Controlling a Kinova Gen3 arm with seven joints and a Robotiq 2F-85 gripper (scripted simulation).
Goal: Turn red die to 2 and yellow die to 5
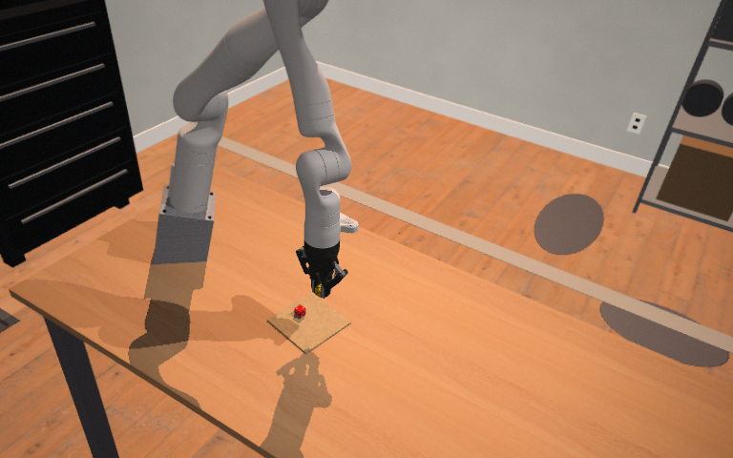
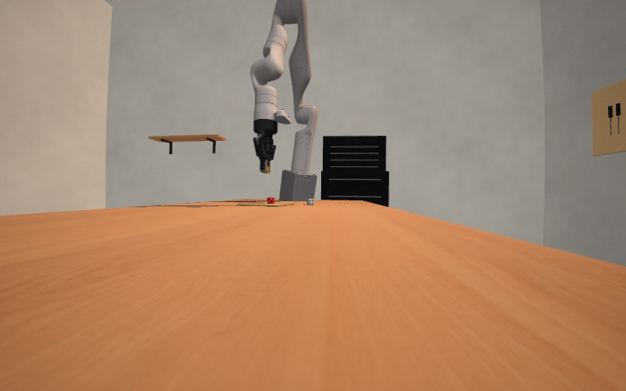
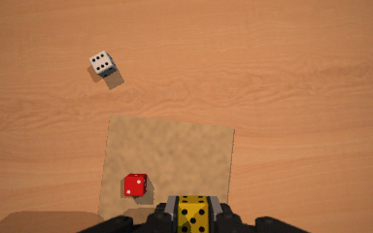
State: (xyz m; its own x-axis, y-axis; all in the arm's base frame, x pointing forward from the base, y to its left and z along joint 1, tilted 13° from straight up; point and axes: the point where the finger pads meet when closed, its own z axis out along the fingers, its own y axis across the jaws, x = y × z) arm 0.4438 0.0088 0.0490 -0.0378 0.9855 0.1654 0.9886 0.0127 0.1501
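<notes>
My gripper is shut on the yellow die and holds it in the air, well above the table. In the wrist view the yellow die's large face towards the camera shows 5. The red die lies on the mat with 2 on top. The mat lies flat on the table. The white die lies on the table off the mat, with 6 on top; the top view does not show it.
The wooden table extends around the mat. The arm's grey base block stands on the table. The arm's shadow falls across the table and part of the mat. Drawer cabinets and a shelf stand away from the table.
</notes>
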